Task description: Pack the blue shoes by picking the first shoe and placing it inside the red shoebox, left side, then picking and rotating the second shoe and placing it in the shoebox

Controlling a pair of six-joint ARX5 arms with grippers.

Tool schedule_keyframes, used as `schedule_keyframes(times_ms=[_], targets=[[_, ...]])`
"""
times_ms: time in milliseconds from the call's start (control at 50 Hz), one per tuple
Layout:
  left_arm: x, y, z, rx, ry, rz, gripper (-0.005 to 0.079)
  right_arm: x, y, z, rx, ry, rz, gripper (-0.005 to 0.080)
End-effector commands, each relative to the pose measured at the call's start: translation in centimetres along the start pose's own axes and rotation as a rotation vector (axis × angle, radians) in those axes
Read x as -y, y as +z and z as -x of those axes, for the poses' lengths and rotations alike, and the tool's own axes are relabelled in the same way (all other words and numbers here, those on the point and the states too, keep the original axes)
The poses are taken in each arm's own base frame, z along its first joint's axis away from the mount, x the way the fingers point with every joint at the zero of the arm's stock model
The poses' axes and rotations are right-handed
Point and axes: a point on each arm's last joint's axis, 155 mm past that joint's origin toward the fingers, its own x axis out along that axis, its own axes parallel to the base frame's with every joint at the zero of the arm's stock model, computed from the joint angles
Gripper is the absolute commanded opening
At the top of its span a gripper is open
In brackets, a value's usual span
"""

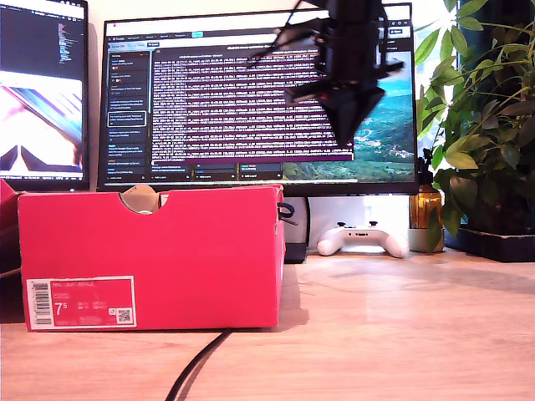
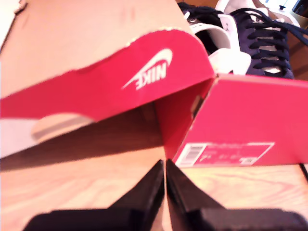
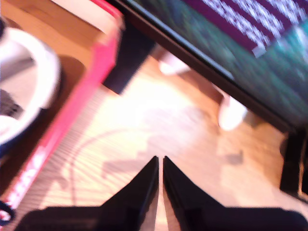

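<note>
The red shoebox (image 1: pixel 150 255) stands on the wooden desk at the exterior view's left, label at its lower corner. In the first wrist view the shoebox (image 2: pixel 250 115) has its lid (image 2: pixel 120 82) tilted open, and the blue shoes (image 2: pixel 262 41) lie inside, laces and white heel showing. My first gripper (image 2: pixel 165 166) is shut and empty, low over the desk outside a box corner. My second gripper (image 1: pixel 347 134) hangs high in front of the monitor, shut and empty (image 3: pixel 160 160). Its view shows the shoebox wall (image 3: pixel 91 91) and a blurred white shoe sole (image 3: pixel 29 82).
A wide monitor (image 1: pixel 251 100) stands behind the box, with another screen (image 1: pixel 42 92) at the exterior view's left. A white game controller (image 1: pixel 364 241) lies under the monitor. A potted plant (image 1: pixel 485 125) fills the exterior view's right. A black cable (image 1: pixel 196 368) runs toward the desk's front edge.
</note>
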Motion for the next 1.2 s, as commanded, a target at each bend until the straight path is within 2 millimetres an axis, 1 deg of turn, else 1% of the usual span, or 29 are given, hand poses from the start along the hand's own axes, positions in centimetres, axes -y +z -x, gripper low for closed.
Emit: schedule_keyframes(times_ms=[0, 100, 240, 380, 580, 880, 1060, 1180], targets=[[-0.5, -0.9, -0.1, -0.005, 0.015, -0.003, -0.0021, 1.6, 0.2, 1.4, 0.025, -0.009, -0.049, -0.0005], [-0.8, -0.1, 0.2, 0.038, 0.030, -0.003, -0.0021, 2.9, -0.8, 1.1, 0.001, -0.024, -0.069, -0.0005], [-1.8, 1.1, 0.5, 0.095, 0.086, -0.011, -0.0021, 4.0, -2.6, 1.1, -0.019, -0.037, -0.084, -0.0005], [-2.7, 1.4, 0.7, 0.108, 0.127, -0.025, -0.0021, 4.0, -4.0, 1.6, 0.002, -0.008, -0.096, -0.0005], [-5.3, 2.2, 1.2, 0.138, 0.223, 0.014, -0.0021, 4.3, -5.7, 2.8, 0.040, -0.002, -0.115, -0.0006], [-6.7, 2.3, 1.5, 0.145, 0.244, 0.064, -0.0021, 4.7, -6.3, 5.0, 0.063, 0.001, -0.123, -0.0005], [-6.7, 2.3, 1.5, 0.142, 0.247, 0.038, -0.0021, 5.8, -5.9, 7.3, 0.110, -0.011, -0.142, -0.0005], [-6.7, 2.4, 1.5, 0.140, 0.247, 0.021, -0.0021, 6.2, -6.0, 9.0, 0.129, -0.013, -0.161, -0.0006]])
